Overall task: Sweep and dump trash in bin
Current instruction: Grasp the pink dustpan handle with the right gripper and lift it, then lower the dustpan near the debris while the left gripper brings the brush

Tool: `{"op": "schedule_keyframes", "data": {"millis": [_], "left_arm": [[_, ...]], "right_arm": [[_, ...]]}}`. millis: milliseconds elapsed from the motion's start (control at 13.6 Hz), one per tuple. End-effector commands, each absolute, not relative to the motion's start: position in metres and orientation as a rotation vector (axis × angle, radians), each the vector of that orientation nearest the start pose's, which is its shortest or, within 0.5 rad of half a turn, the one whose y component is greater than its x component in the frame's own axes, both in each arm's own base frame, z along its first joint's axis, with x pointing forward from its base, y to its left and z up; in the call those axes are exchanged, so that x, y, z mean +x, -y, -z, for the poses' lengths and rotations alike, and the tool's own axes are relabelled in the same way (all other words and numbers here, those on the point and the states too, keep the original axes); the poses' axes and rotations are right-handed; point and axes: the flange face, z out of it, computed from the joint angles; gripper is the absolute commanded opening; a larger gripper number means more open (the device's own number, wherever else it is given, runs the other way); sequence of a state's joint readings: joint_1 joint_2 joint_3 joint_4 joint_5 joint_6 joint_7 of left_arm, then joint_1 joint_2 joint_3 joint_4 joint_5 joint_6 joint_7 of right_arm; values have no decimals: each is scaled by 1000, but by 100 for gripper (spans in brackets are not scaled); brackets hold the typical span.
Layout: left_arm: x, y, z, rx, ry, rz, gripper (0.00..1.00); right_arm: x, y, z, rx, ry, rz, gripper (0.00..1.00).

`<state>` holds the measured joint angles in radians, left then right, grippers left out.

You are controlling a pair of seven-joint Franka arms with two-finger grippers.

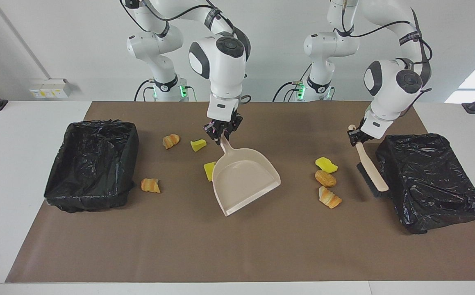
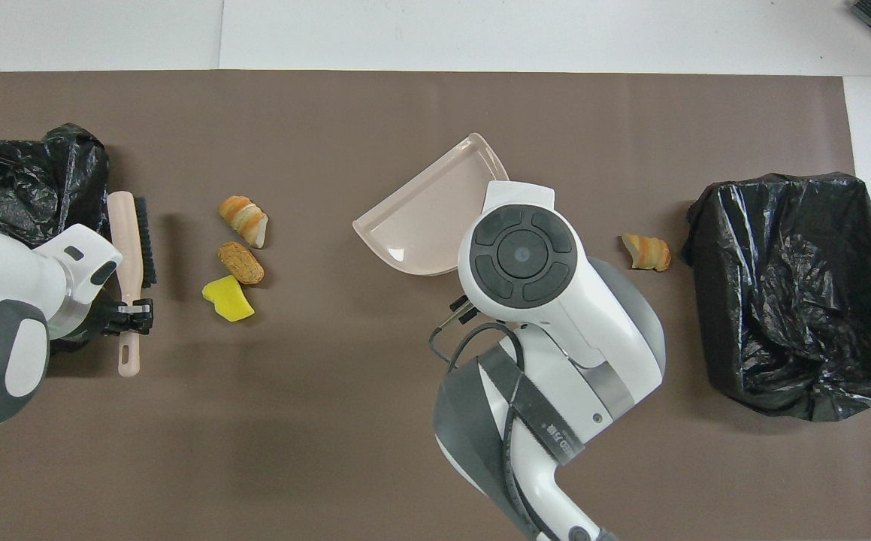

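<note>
A white table [image 1: 16,164] carries a brown mat [image 1: 237,254]; on it lie two black-lined bins [image 1: 92,164] at the frame's sides and scattered trash [image 1: 327,178] between.

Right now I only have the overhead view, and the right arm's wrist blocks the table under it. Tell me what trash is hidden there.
Observer: A yellow sponge piece and a croissant piece lie under it, both nearer to the robots than the croissant piece you can see beside the bin.
Operator: Check around the dustpan too.
Observer: Another sponge piece lies right beside the dustpan, partly hidden by its side wall.
Operator: Confirm the right arm's grip.
Observer: The right arm's fingers are shut on the dustpan's handle.
</note>
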<state>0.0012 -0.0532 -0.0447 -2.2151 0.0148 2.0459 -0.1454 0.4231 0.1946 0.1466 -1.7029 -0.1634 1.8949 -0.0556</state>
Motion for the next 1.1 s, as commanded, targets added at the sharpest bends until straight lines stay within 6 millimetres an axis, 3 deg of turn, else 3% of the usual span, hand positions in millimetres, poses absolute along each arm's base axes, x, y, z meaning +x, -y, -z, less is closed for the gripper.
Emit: {"op": "schedule_keyframes", "data": {"millis": [0,147,294,589,809,1030], "left_arm": [[500,49,-384,-3091,86,-187,0],[497,58,-379,-3091,48,-187,0],[494,60,-371,-3092,35,-185,0],[493,70,-358,-3094,21,-168,0],[480,114,-358,-3089,-75,-164,0],[472,155,-354,-3089,-100,-144,0]], "right_arm": [[529,-305,-473,-2936,1410,0,0],[546,-270,-459,-2775,1659,-43,0],[554,-249,-449,-2674,1724,-17,0],[547,-244,-422,-2610,1806,-66,0],[549,-247,-410,-2509,1936,-59,0],[547,-253,-402,-2474,1955,-54,0]]}}
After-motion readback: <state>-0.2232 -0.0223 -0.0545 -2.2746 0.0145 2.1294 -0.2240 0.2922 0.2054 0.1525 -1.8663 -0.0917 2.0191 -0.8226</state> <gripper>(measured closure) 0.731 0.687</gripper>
